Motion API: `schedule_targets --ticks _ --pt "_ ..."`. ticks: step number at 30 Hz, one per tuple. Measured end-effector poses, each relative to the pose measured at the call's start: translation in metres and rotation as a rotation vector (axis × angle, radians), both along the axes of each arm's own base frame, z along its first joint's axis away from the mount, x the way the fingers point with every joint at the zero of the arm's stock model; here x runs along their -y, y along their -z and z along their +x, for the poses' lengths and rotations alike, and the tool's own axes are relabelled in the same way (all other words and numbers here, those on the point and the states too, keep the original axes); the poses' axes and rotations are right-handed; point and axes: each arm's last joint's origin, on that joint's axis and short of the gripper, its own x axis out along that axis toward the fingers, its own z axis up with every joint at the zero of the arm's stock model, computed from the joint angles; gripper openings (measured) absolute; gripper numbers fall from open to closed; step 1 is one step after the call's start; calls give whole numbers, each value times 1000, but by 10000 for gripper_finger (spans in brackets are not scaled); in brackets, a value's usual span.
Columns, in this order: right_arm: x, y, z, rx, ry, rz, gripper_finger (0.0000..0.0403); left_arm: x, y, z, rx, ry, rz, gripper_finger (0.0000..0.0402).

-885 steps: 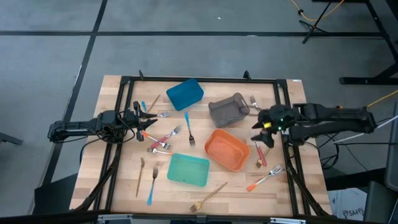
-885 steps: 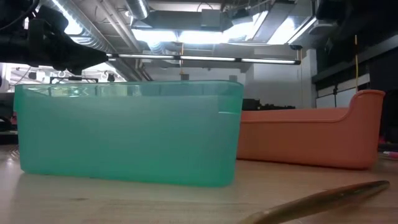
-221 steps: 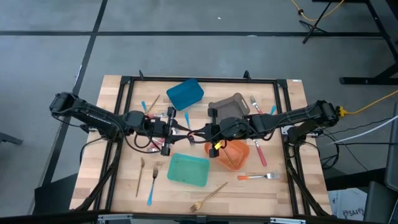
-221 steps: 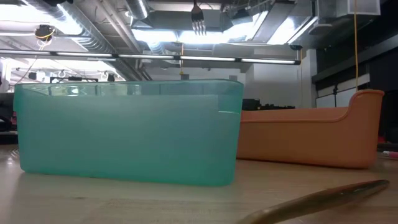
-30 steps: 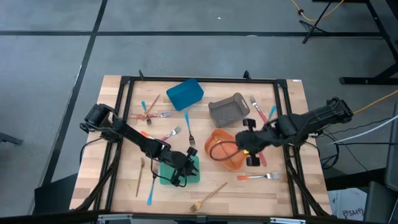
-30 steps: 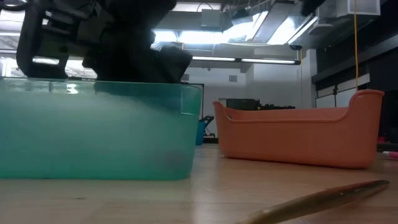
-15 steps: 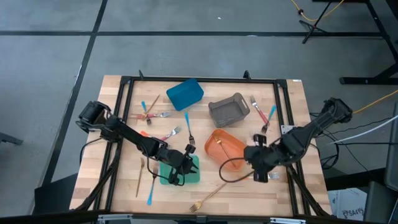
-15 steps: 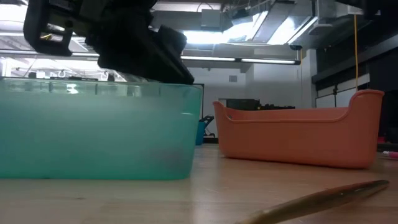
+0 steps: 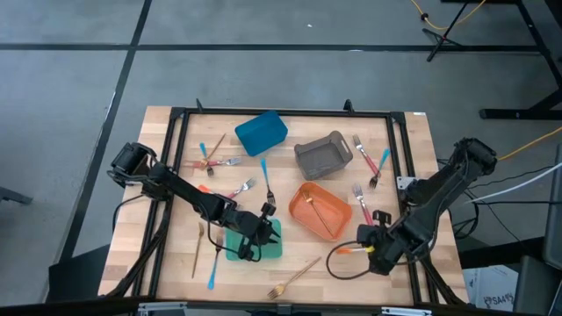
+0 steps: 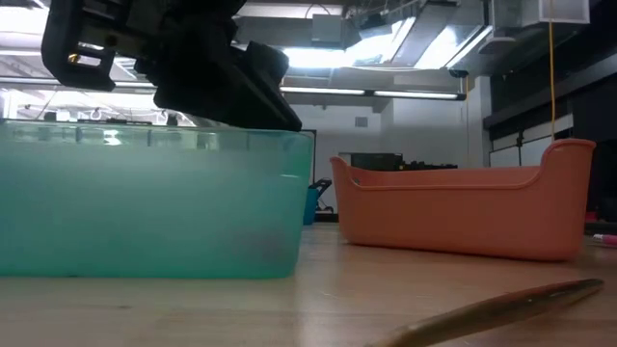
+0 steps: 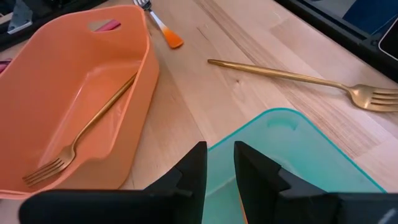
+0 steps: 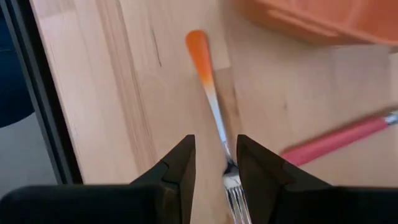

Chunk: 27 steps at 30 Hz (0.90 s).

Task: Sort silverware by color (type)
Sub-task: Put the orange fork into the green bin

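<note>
High view: left gripper [image 9: 261, 230] hangs over the teal plastic bin [image 9: 274, 248] near the bench's front edge, right gripper [image 9: 373, 248] low by the front-right corner over the orange-handled silver-tined fork [image 9: 353, 250]. Left wrist view: its fingers [image 11: 196, 167] are a bit apart, nothing between, w/ a gold fork [image 11: 84, 133] lying in the orange plastic bin [image 11: 132, 93] & another gold fork [image 11: 292, 76] on bare wood beside. Right wrist view: fingers [image 12: 181, 163] slightly parted, hovering above the fork's thin neck, not clamped; prob. light, stiff, slick metal lying flat, so best pinched mid-shaft near the neck.

Silverware [image 9: 267, 180] scattered flat; 1 gold fork [image 11: 81, 136] in orange bin [image 11: 56, 74].
</note>
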Motion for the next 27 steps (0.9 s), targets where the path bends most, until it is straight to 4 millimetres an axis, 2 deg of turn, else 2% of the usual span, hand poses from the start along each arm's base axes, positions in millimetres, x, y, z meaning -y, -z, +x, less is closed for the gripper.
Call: schedule_targets --ticks 10,15,20,27 --pt "5 41 -8 -2 -10 9 105 0 0 0 0 0 0 74" --pt "11 55 -13 -26 -11 -13 105 0 0 0 -1 0 0 74" --pt "14 63 -16 -55 -17 -18 105 0 0 0 -1 0 -1 74" --pt "14 64 -17 -68 -22 0 105 0 0 0 -1 0 -1 74"
